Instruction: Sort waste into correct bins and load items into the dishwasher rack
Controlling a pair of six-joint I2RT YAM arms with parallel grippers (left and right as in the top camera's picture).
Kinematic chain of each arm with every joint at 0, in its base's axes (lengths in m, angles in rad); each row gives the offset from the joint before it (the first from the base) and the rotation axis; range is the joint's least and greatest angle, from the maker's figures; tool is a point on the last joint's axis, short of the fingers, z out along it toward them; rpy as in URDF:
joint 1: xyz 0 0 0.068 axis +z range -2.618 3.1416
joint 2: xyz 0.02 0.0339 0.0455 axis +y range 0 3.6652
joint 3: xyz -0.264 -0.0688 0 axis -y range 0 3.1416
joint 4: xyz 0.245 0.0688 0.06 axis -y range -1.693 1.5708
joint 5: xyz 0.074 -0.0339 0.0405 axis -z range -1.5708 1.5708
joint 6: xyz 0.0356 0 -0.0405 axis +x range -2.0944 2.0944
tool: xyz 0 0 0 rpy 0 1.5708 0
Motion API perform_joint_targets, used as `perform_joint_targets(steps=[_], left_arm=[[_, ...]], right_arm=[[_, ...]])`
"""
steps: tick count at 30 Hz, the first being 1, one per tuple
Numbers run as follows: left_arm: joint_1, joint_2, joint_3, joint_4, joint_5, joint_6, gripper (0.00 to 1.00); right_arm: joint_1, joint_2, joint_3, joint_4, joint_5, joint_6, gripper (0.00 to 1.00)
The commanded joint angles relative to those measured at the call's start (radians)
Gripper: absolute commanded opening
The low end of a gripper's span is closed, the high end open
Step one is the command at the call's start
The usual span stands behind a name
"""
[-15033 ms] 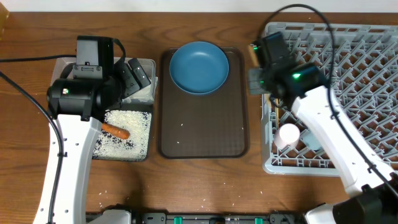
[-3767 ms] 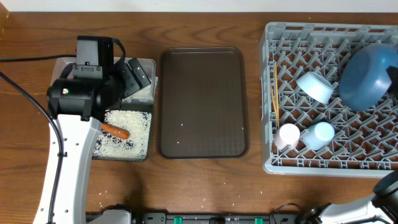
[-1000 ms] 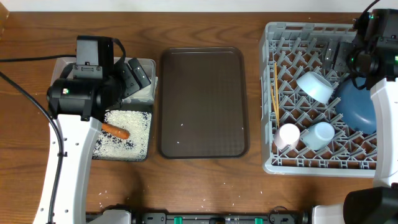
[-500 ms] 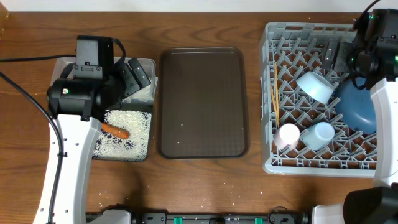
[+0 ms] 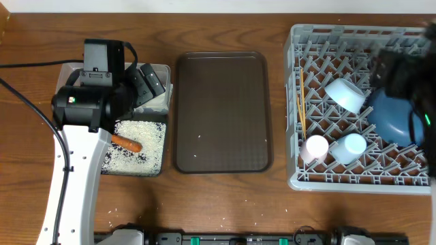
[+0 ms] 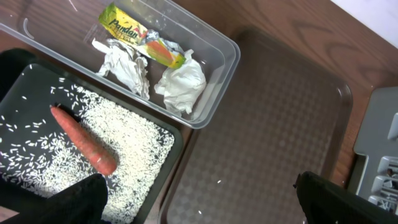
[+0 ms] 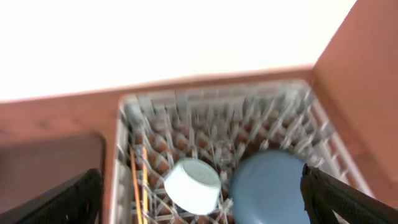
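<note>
— What are we seeing on the left?
— We are seeing the left arm [image 5: 75,156] hanging over the clear tub [image 5: 162,68] and the black tray [image 5: 133,173], where the carrot [image 5: 127,143] is lying on rice [image 5: 146,136].
— And beside them?
— The brown serving tray [image 5: 221,112] is lying between those bins and the rack [image 5: 320,182].
— What are we finding in the rack?
— Chopsticks [image 5: 300,95] are lying along its left side. The white bowl [image 5: 344,94] is tilting, touching the blue plate [image 5: 392,119]. The pinkish cup [image 5: 315,148] and light blue cup [image 5: 349,147] are sitting side by side. The right arm [image 5: 402,71] is showing only as a blur.
</note>
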Motion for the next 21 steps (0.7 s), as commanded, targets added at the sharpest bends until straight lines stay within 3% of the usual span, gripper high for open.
perform_joint_targets(steps=[1,10,21], left_arm=[[0.005,0.002,-0.004,-0.003,-0.016,0.006,0.99],[0.005,0.002,-0.004,-0.003,-0.016,0.006,0.99],[0.005,0.002,-0.004,-0.003,-0.016,0.006,0.99]], right_arm=[[0.042,-0.106,-0.006,-0.002,0.011,-0.011,0.99],[0.084,-0.446,-0.144,0.008,0.022,-0.011,0.99],[0.084,-0.966,-0.658,0.09,0.01,0.063,0.99]])
